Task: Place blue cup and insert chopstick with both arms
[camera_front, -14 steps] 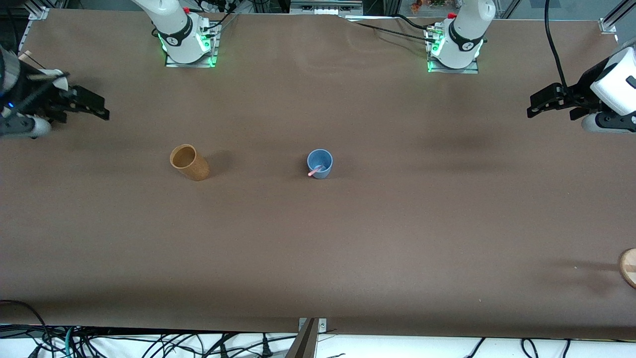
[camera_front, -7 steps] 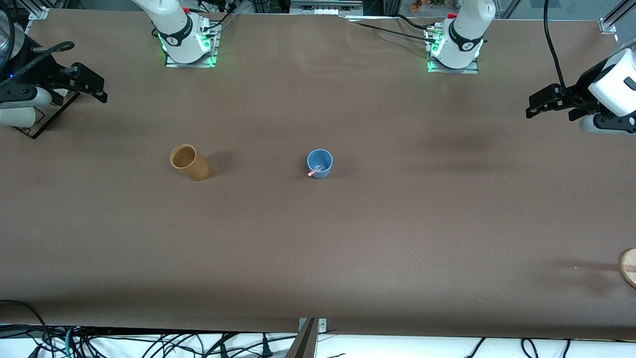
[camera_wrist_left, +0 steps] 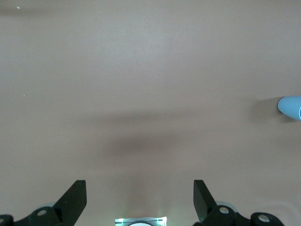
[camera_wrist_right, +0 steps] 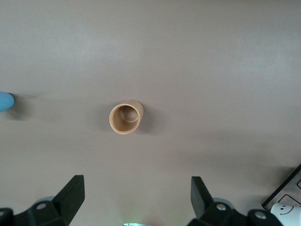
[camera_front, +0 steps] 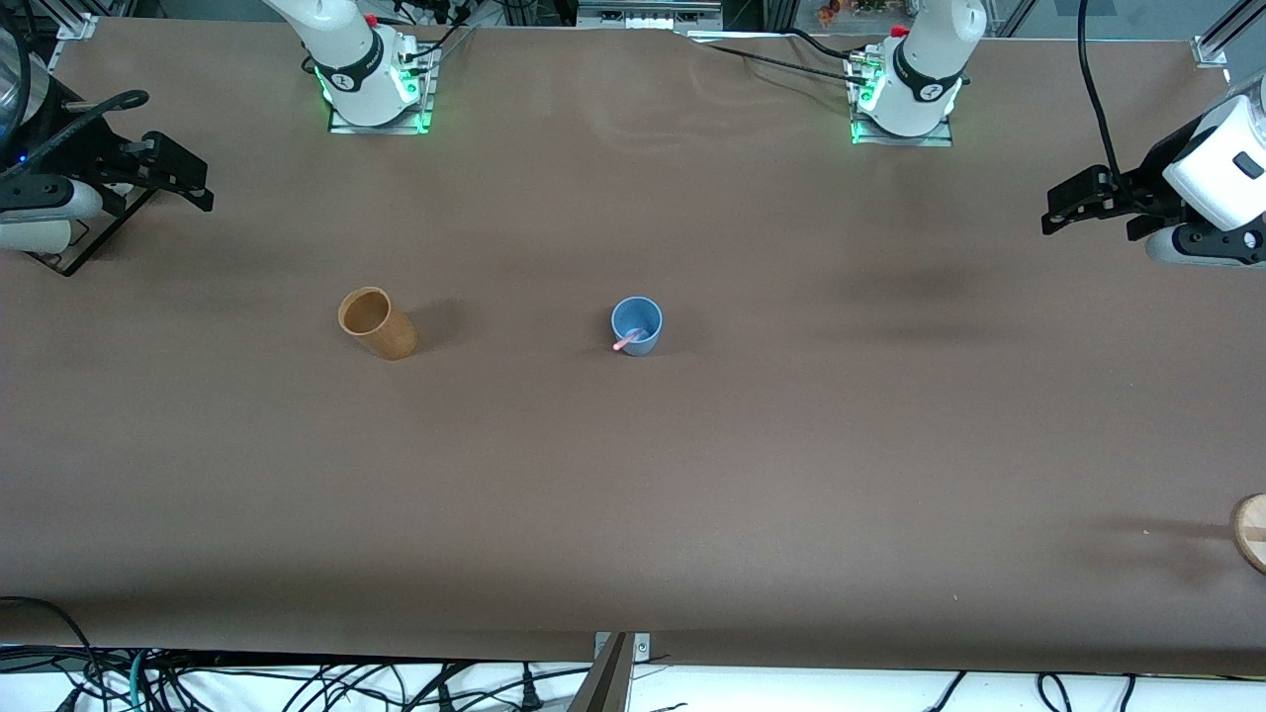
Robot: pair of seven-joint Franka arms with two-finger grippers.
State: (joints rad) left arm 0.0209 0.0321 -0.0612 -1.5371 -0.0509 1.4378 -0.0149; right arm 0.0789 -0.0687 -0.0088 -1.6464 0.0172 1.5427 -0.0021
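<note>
The blue cup [camera_front: 637, 325] stands upright at the middle of the table. The pale-pink chopstick [camera_front: 627, 341] leans inside it, its tip over the rim. An edge of the cup shows in the left wrist view [camera_wrist_left: 291, 107] and in the right wrist view [camera_wrist_right: 5, 101]. My left gripper [camera_front: 1073, 203] is open and empty, raised at the left arm's end of the table; it shows in the left wrist view [camera_wrist_left: 139, 197]. My right gripper [camera_front: 183, 173] is open and empty, raised at the right arm's end; it shows in the right wrist view [camera_wrist_right: 137, 196].
A tan cork-coloured cup [camera_front: 376, 322] stands beside the blue cup toward the right arm's end; it shows in the right wrist view [camera_wrist_right: 125, 118]. A round wooden object [camera_front: 1252, 531] lies at the table's edge at the left arm's end. A dark flat stand [camera_front: 84, 242] lies under the right gripper.
My right gripper has shifted slightly at its end of the table. My left gripper has not moved. The cup and chopstick have not moved.
</note>
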